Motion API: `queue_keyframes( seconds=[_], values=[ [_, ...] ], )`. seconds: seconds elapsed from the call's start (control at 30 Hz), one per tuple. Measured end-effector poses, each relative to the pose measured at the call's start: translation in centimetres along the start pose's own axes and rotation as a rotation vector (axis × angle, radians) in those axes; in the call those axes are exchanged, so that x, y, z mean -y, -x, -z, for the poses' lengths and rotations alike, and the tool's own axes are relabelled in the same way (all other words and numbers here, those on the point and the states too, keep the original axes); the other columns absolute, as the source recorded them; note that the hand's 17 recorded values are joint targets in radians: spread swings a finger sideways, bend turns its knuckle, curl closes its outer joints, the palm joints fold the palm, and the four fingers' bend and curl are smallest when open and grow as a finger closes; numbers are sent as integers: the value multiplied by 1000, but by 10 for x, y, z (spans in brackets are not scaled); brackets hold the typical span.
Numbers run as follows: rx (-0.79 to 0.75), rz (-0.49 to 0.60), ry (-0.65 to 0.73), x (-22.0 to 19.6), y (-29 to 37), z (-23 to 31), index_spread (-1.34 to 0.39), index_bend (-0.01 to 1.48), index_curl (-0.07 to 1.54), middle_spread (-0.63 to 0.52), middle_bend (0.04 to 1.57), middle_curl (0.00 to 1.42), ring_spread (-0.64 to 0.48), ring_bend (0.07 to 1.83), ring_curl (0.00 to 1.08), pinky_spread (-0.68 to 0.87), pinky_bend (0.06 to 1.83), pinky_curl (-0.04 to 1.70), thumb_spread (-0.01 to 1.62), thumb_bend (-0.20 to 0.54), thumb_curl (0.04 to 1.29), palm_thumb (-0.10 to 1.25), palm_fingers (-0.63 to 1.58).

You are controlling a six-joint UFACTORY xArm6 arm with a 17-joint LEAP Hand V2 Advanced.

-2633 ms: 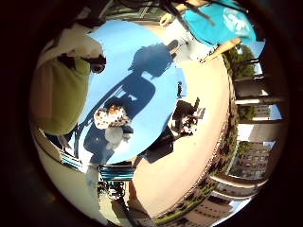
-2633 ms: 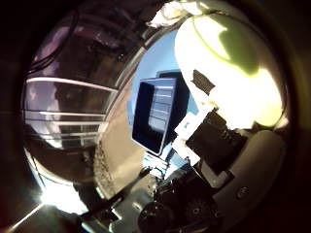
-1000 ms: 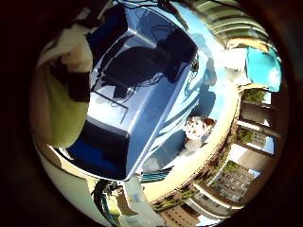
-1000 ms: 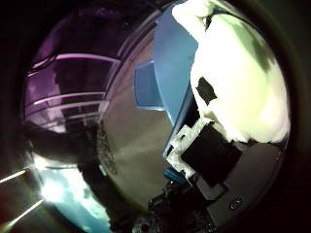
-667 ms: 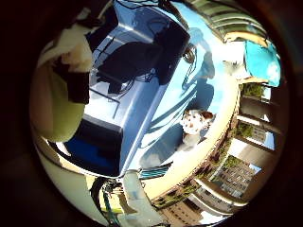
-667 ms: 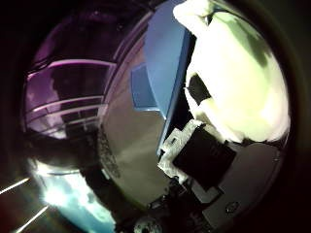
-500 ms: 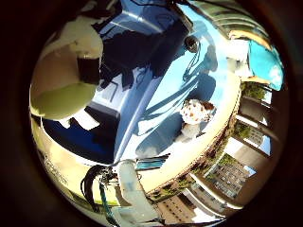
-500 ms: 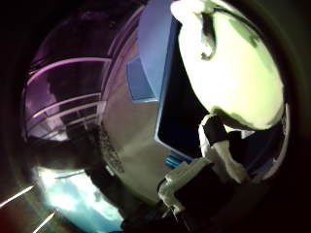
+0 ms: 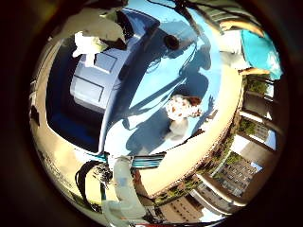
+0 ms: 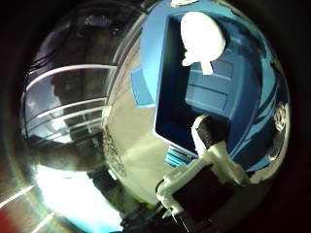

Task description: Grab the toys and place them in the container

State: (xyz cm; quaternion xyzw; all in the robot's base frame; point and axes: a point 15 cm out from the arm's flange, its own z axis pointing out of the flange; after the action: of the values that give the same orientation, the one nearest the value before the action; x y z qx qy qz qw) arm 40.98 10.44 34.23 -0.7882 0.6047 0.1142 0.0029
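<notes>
Fingers: only one white-and-black finger of the hand shows in the thumb side palm view, reaching in over the near wall of the container. It holds nothing there. Whether the other fingers are straight or curled I cannot tell.

Container: a blue open-topped bin, rectangular, with darker raised panels on its floor. It stands on a light blue table top. The palm looks down into it, so the hand is above the bin's opening.

Pale toy: a cream, rounded, soft-looking thing, seen over the floor of the bin by one end wall, with a small stub or tab sticking out of it. Apart from the finger, no contact visible. I cannot tell whether it rests on the floor of the bin or hangs just over it. The same pale shape shows at the bin's end in the little finger side view.

Spotted toy: white with brown patches, lying on the table top outside the bin, well apart from its wall. A pale lump sits just beside it, touching or nearly so; too blurred to say what it is.

Dark round object: on the table just beside the bin's long wall, unclear what.

Striped teal-and-white strip: at the table's edge, near the bin's corner.

Beyond the table: tan ground, buildings, trees.
</notes>
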Motion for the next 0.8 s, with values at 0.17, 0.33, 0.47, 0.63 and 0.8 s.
queue_keyframes(
  seconds=[0.17, 0.33, 0.47, 0.63, 0.8],
  values=[
    [22, -13, -11, -16, -16, 43, -370, 127, 399, 96, 164, 333, 333, 470, 302, 508, 863, 356, 1161, -25, 450, 682, -44],
    [34, -73, -21, -42, -56, 75, -283, 132, 346, 130, 172, 326, 336, 467, 305, 517, 875, 343, 1160, -29, 442, 676, -19],
    [33, -118, -31, -66, -106, 87, -215, 139, 306, 137, 192, 331, 326, 501, 312, 515, 868, 323, 1160, -26, 438, 673, 47],
    [-63, -146, 15, -107, -178, 90, -174, 149, 281, 117, 194, 341, 319, 502, 314, 513, 867, 307, 1155, -25, 435, 673, 79],
    [-104, -161, 96, -139, -230, 75, -154, 160, 266, 112, 198, 350, 309, 481, 309, 488, 831, 282, 1160, -25, 428, 678, 81]
  ],
)
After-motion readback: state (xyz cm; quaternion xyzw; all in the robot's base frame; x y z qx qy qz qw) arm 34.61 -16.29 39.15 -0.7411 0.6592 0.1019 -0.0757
